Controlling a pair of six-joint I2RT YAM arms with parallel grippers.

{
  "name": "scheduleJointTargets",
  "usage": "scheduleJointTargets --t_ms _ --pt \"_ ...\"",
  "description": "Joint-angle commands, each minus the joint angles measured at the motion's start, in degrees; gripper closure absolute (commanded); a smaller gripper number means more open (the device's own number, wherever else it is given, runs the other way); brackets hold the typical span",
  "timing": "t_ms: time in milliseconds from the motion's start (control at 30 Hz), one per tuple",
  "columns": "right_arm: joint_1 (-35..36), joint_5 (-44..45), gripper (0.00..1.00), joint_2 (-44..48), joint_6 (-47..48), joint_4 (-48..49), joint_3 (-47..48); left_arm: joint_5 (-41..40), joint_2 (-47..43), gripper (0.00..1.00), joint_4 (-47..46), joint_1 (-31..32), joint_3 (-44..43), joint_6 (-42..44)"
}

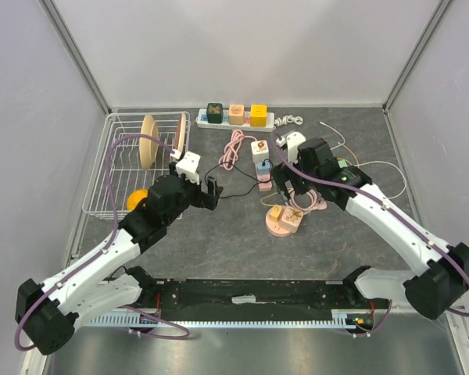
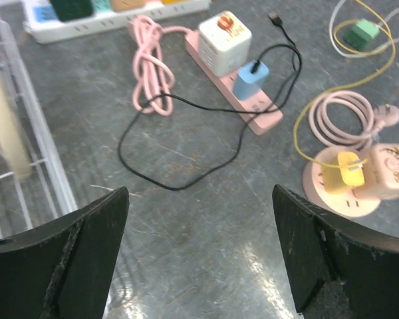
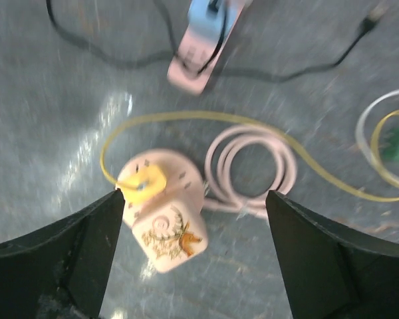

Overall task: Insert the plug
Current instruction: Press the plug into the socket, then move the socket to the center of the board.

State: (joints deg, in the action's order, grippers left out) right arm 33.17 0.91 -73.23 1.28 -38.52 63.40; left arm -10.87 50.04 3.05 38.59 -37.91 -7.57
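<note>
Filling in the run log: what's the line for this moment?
left gripper: open, empty | right gripper: open, over yellow plug | yellow plug: sitting in round pink socket

Lab test booth: white panels (image 1: 242, 47) enclose a grey table (image 1: 242, 250).

Light falls bright and even from above, with faint shadows. White glare streaks the table (image 3: 113, 109) in my right wrist view, which is motion-blurred. My left view is sharp.

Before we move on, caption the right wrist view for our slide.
Open right gripper above a round pink socket holding a yellow plug and patterned adapter, pink cord coiled alongside.
</note>
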Motion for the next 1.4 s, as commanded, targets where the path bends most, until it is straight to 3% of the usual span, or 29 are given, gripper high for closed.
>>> scheduleJointTargets --t_ms 0,133,200,267,367,500,800,1167,1367 --pt "0.14 9.80 0.02 5.11 -4.61 9.76 3.14 10.06 5.14 0.05 0.20 -0.27 -4.36 -5.95" --pt "-0.82 17.45 0.02 8.10 -9.44 13.73 -0.11 22.45 12.17 0.05 -1.55 -0.18 -5.33 -10.61" --pt "-1.52 19.57 0.02 10.12 -12.96 16.27 -2.91 23.00 16.04 0.06 -2.87 -0.18 -5.59 -12.46" --pt "-1.96 20.36 0.02 12.31 -16.03 17.86 -5.03 19.24 19.11 0.06 -6.55 -0.18 -6.82 -13.16" --pt "-2.06 20.28 0.02 14.86 -17.97 20.85 -9.16 7.05 23.51 0.06 -7.71 -0.35 -11.29 -12.30" --pt "-2.14 18.00 0.02 17.24 -19.29 21.82 -13.03 -6.14 37.80 0.05 -4.99 -0.97 -22.71 -7.99" --pt "-2.14 18.52 0.02 25.50 -18.33 20.60 -17.16 -15.22 61.38 0.16 0.46 -4.40 -48.10 -0.86" --pt "-2.23 20.01 0.02 28.32 -15.78 18.13 -17.96 -10.66 77.57 0.27 8.72 -6.16 -62.02 0.63" --pt "-2.14 20.01 0.02 27.62 -15.69 18.22 -18.22 -0.48 78.81 0.43 12.07 -5.81 -61.41 1.68"
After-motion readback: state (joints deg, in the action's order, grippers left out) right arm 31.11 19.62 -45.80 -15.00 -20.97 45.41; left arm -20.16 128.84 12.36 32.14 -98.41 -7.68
